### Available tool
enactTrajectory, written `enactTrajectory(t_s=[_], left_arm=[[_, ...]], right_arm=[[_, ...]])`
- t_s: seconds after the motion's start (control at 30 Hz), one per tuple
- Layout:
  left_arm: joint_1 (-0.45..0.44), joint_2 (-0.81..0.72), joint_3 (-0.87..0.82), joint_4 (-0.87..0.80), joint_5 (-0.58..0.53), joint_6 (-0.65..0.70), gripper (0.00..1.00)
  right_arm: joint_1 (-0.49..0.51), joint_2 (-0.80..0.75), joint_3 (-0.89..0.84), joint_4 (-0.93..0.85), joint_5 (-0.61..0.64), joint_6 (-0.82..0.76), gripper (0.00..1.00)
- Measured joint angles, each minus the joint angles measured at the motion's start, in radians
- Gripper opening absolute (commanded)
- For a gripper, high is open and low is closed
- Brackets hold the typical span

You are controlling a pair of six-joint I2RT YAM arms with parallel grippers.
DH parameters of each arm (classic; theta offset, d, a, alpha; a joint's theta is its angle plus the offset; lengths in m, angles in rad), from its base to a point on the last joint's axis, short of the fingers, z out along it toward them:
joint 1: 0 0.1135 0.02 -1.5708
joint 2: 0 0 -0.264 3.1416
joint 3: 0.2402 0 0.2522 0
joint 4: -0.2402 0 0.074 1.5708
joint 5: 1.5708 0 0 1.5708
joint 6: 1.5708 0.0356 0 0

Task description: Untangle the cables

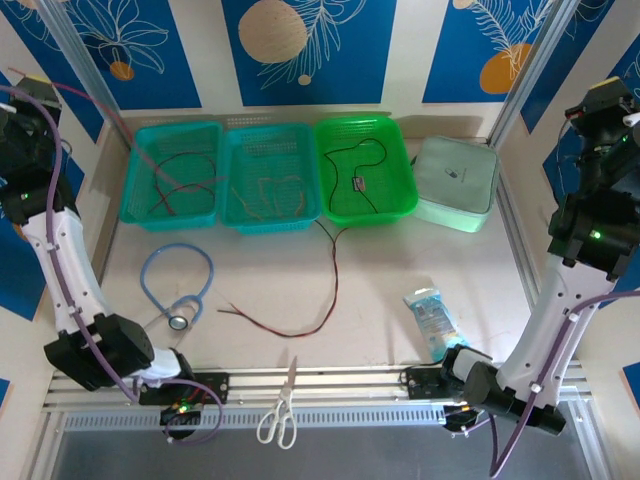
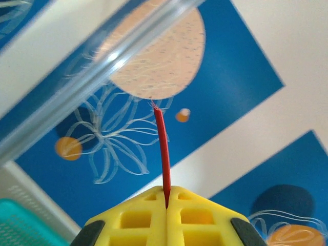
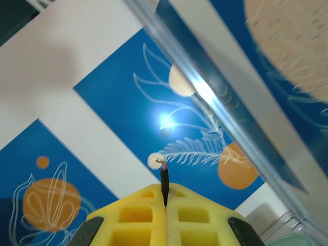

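The left gripper (image 2: 166, 197) is pinching a red cable (image 2: 163, 148) near its end, the right gripper (image 3: 165, 199) a black cable (image 3: 164, 183) by its tip, and such short holds risk slipping out under any tug.

At the back of the counter (image 1: 400, 260), three baskets in a row, touching side to side: a teal basket (image 1: 131, 190) at left, a second teal basket (image 1: 265, 226) in the middle, a green basket (image 1: 405, 190) at right. Just beside the green one, a pale green case (image 1: 456, 183). Nearer, toward the left, a light-blue stethoscope (image 1: 178, 322) lying in a loop. At the near edge, white-handled scissors (image 1: 283, 405) across the metal rail (image 1: 340, 378), blades pointing away. Toward the right, a crumpled blue-and-white packet (image 1: 432, 315). Behind, blue wall panels (image 1: 300, 50) with white leaves and orange discs.
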Motion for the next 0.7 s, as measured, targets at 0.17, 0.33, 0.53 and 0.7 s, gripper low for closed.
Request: enactTrajectory(t_s=[0.17,0.33,0.53,0.7], left_arm=[[-0.043,0.104,0.192,0.012,0.017,-0.01,0.0],[-0.059,0.267,0.475,-0.004,0.022,-0.01,0.0],[-0.084,0.344,0.525,-0.02,0.037,0.018,0.0],[-0.132,0.399,0.447,-0.028,0.09,0.078,0.0]], right_arm=[[0.069,0.046,0.013,-0.012,-0.04,-0.003,0.0],[0.109,0.083,0.074,-0.035,-0.069,-0.005,0.0],[0.207,0.113,0.161,-0.042,-0.091,-0.023,0.0],[0.306,0.15,0.226,-0.06,-0.098,-0.037,0.0]])
